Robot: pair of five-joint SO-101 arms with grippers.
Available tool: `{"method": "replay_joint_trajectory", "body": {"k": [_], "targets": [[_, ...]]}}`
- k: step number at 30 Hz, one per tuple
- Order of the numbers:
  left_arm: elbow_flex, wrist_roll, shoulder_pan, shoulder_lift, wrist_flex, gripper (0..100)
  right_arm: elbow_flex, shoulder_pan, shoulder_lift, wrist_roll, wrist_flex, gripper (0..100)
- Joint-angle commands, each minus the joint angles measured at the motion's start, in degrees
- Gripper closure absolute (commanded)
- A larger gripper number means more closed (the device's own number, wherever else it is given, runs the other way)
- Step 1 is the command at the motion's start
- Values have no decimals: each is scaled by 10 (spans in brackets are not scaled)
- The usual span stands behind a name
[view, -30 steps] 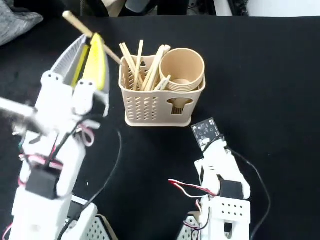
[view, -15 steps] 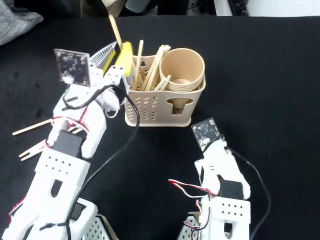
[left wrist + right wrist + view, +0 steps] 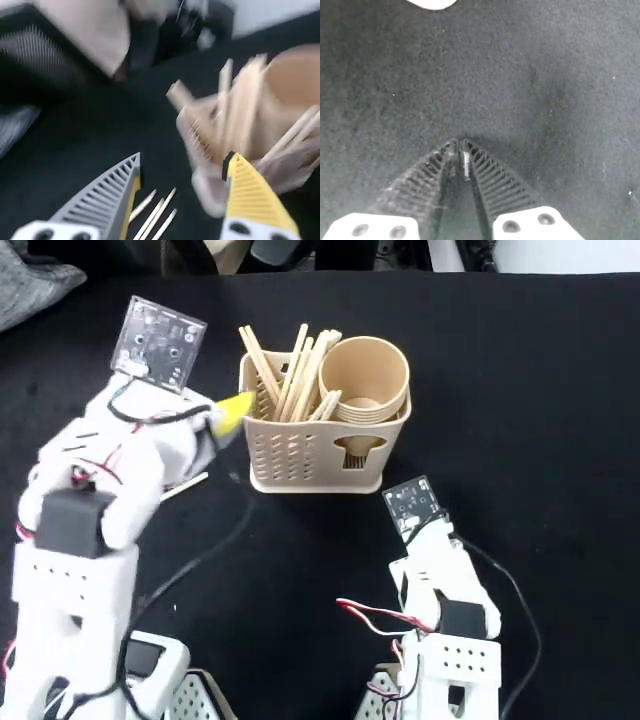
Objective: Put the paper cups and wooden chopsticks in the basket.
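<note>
The beige basket (image 3: pixel 300 452) stands on the black table, seen close and blurred as the basket (image 3: pixel 207 150) in the left wrist view. Stacked paper cups (image 3: pixel 364 376) fill its right compartment, and several wooden chopsticks (image 3: pixel 285 368) lean in its left one. My left gripper (image 3: pixel 185 157) is open with nothing between its fingers. Its yellow fingertip (image 3: pixel 233 411) is just left of the basket. More loose chopsticks (image 3: pixel 155 220) lie on the cloth below it, one chopstick (image 3: pixel 185 485) peeking out beside the arm. My right gripper (image 3: pixel 456 147) is shut and empty, low over bare cloth.
The right arm (image 3: pixel 443 600) sits folded in front of the basket. A grey cloth (image 3: pixel 30 285) lies at the table's far left corner. Clutter lines the table's far edge.
The left gripper swung a chopstick over the basket's left compartment and let it go there. It is now open and has dropped beside the basket's left wall. The right arm has not moved.
</note>
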Motion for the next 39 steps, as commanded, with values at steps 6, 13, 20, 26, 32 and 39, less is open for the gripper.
{"method": "replay_joint_trajectory", "body": {"k": [6,13,20,26,32,39], "targets": [[-8,-239,-211,193,74,722,0,-6,-5,-2,1,986],[-14,-354,-267,419,-4,723,0,-6,-5,-2,1,986],[-34,-406,-271,560,-104,723,0,-6,-5,-2,1,986],[-78,-410,-255,575,-108,779,0,-6,-5,-2,1,986],[-129,-410,-246,609,-105,790,0,-6,-5,-2,1,986],[-188,-409,-241,708,-105,794,0,-6,-5,-2,1,986]]}}
